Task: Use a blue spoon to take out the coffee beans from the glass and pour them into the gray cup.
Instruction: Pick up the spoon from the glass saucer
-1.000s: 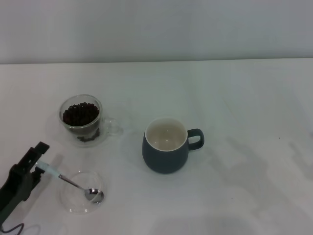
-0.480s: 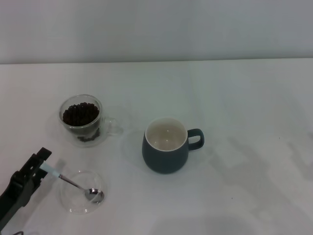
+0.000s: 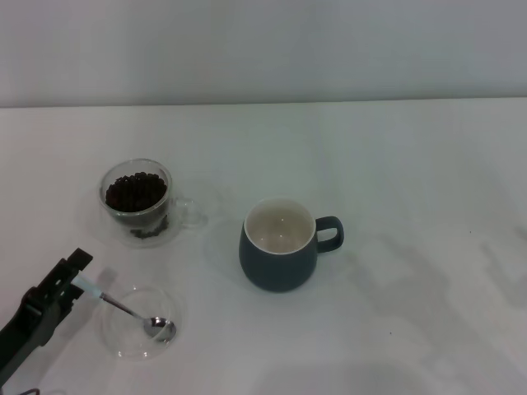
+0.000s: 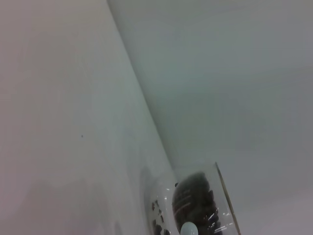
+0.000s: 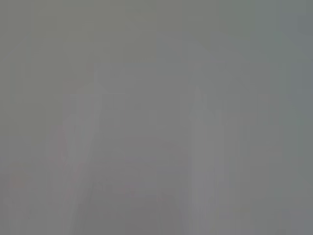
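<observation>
The blue spoon [image 3: 123, 308] lies with its metal bowl in a flat clear dish [image 3: 140, 346] at the front left. Its pale handle end [image 3: 87, 286] points toward my left gripper [image 3: 69, 285]. That gripper is open, and its dark fingers [image 3: 76, 262] straddle the handle end. The glass [image 3: 138, 202] holding the coffee beans [image 3: 135, 190] stands behind the dish, and it shows again in the left wrist view [image 4: 198, 205]. The gray cup [image 3: 280, 243], cream-white inside, stands in the middle with its handle to the right. My right gripper is out of view.
The white table [image 3: 412, 181] runs back to a pale wall. The right wrist view gives only a plain grey blur.
My left gripper has crept slightly right along the spoon's handle end. The spoon's bowl stays in the dish, and the glass and gray cup have not moved.
</observation>
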You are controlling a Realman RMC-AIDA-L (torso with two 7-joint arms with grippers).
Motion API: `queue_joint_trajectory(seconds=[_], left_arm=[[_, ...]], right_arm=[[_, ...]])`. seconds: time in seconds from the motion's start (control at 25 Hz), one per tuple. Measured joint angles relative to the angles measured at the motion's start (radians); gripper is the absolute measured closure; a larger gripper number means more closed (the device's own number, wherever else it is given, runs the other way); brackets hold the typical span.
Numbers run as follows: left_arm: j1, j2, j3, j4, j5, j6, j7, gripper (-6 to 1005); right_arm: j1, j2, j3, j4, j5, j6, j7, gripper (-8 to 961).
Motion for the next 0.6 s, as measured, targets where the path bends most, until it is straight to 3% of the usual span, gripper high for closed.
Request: queue_joint_trajectory(seconds=[0.6], left_arm=[[-0.001,0.0,0.006,0.052,0.028,-0.07,0.027,185]], right_arm=[[-0.012,0.003,-0.012,-0.005,-0.002,0.015,0.002,298]])
